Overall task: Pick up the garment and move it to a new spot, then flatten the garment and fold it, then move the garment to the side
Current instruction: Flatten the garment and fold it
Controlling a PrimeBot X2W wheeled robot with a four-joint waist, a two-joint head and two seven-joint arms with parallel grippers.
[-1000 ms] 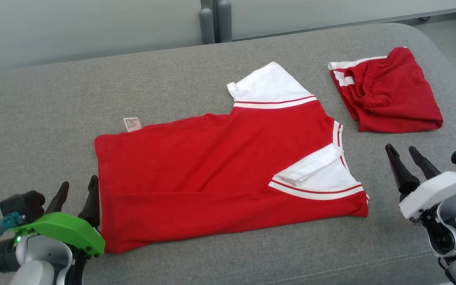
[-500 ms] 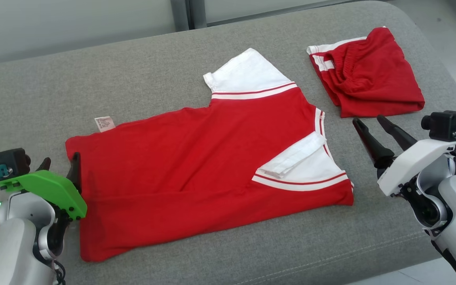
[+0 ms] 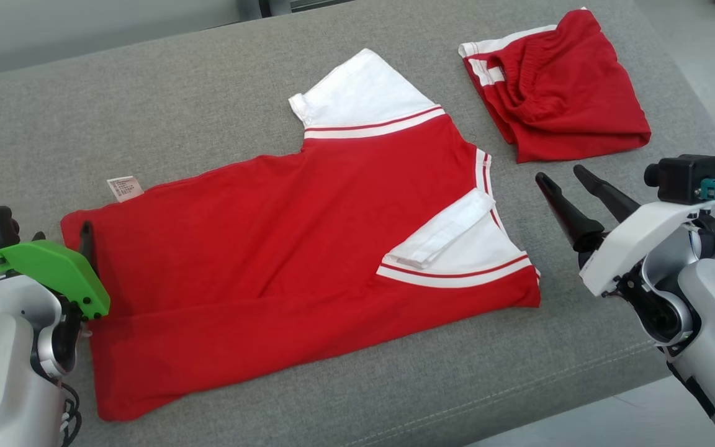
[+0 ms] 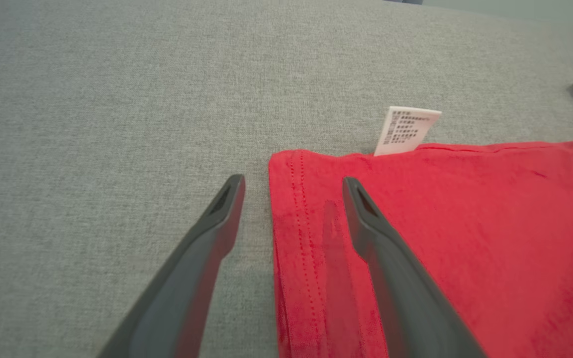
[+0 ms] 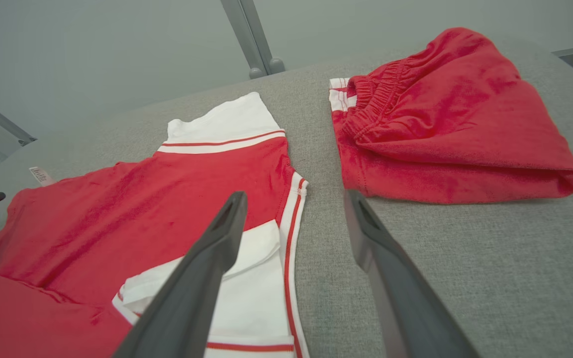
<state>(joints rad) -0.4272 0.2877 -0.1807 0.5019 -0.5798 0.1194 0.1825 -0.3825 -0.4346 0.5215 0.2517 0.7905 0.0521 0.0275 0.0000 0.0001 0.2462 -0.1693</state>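
The garment (image 3: 283, 248) is a red T-shirt with white sleeves, lying flat on the grey padded surface with its near edge folded over. A white label (image 3: 125, 186) sticks out at its far left hem. My left gripper (image 3: 62, 234) is open at the shirt's left hem. In the left wrist view the left gripper (image 4: 292, 181) straddles the hem of the garment (image 4: 465, 238), one finger over the red cloth and one over the grey surface, near the label (image 4: 406, 130). My right gripper (image 3: 560, 173) is open and empty, right of the collar. The right wrist view shows the right gripper (image 5: 295, 195) above the collar edge of the garment (image 5: 142, 214).
Folded red shorts (image 3: 562, 87) with white stripes lie at the far right, just beyond my right gripper; they show again as the shorts (image 5: 445, 124). The grey surface (image 3: 208, 93) ends at a rounded front edge at lower right, with floor beyond.
The head camera has tilted, shifting the whole picture. My left gripper has moved forward along the shirt's left hem toward its far corner. The right gripper has come slightly closer to the collar.
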